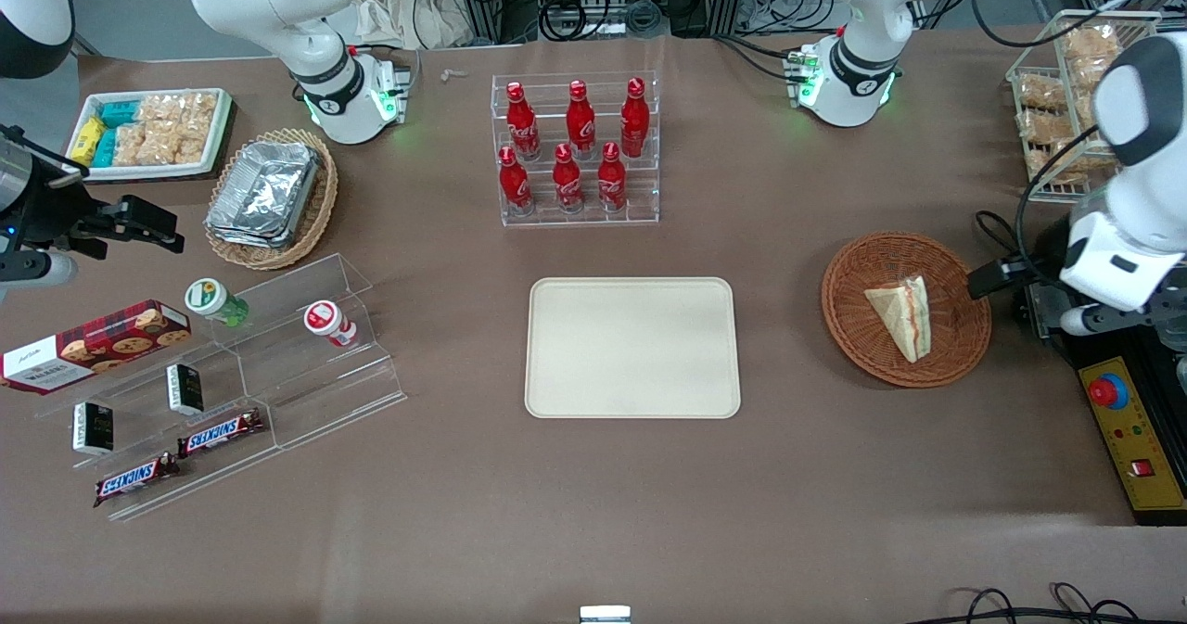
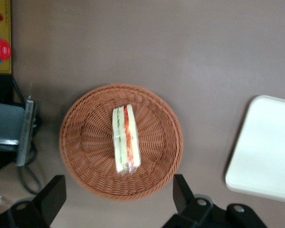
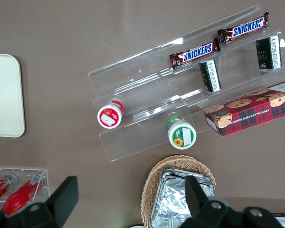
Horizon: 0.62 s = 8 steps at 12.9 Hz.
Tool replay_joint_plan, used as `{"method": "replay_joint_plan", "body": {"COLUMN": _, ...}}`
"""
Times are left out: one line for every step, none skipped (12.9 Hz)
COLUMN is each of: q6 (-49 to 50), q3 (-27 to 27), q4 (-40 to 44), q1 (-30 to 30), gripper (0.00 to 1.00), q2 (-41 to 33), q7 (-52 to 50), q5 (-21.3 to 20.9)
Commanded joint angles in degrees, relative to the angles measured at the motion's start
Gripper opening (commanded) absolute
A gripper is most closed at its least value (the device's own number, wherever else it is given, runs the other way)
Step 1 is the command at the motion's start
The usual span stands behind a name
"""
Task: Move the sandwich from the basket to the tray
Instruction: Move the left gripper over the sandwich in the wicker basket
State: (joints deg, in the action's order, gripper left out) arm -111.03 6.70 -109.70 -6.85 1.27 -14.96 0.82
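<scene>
The sandwich, a clear-wrapped pale wedge with red and green filling, lies in the middle of the round reddish-brown wicker basket. My left gripper hangs above the basket's rim toward the working arm's end. It is open wide, with nothing between its black fingers. The cream-beige tray lies flat and bare beside the basket, toward the table's middle.
A clear rack of red bottles stands farther from the front camera than the tray. A yellow control box with a red button sits beside the basket. An acrylic snack shelf and foil-tray basket lie toward the parked arm's end.
</scene>
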Motion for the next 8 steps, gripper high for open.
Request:
{"method": "replay_joint_plan", "body": {"q6": -13.1, "q3": 0.7, "q4": -16.1, "q1": -0.5, "gripper": 1.0, "q2": -6.7, "q7": -10.2, "q5": -0.2}}
{"method": "replay_joint_plan", "body": {"q6": -15.7, "q3": 0.7, "q4": -18.3, "q1": -0.5, "gripper": 1.0, "q2": -6.5, "q7": -12.4, "q5": -0.3}}
{"method": "replay_joint_plan", "body": {"q6": -16.7, "q3": 0.6, "q4": -19.8, "q1": -0.5, "gripper": 1.0, "q2": -6.3, "q7": -12.6, "q5": -0.4}}
{"method": "replay_joint_plan", "body": {"q6": -17.8, "q3": 0.6, "q4": -21.0, "q1": -0.6, "gripper": 1.0, "q2": -6.1, "q7": -12.6, "q5": -0.4}}
{"method": "replay_joint_plan", "body": {"q6": -19.7, "q3": 0.6, "q4": -22.6, "q1": -0.5, "gripper": 1.0, "q2": -5.8, "q7": -12.8, "q5": -0.4}}
{"method": "replay_joint_plan", "body": {"q6": -22.1, "q3": 0.6, "q4": -24.6, "q1": -0.5, "gripper": 1.0, "q2": -5.3, "q7": -12.9, "q5": -0.4}}
{"method": "replay_joint_plan", "body": {"q6": -24.6, "q3": 0.7, "q4": -26.3, "q1": -0.5, "gripper": 1.0, "q2": -5.0, "q7": -13.1, "q5": -0.4}}
{"method": "replay_joint_plan", "body": {"q6": -26.2, "q3": 0.7, "q4": -27.3, "q1": -0.5, "gripper": 1.0, "q2": -4.4, "q7": -13.2, "q5": -0.4}}
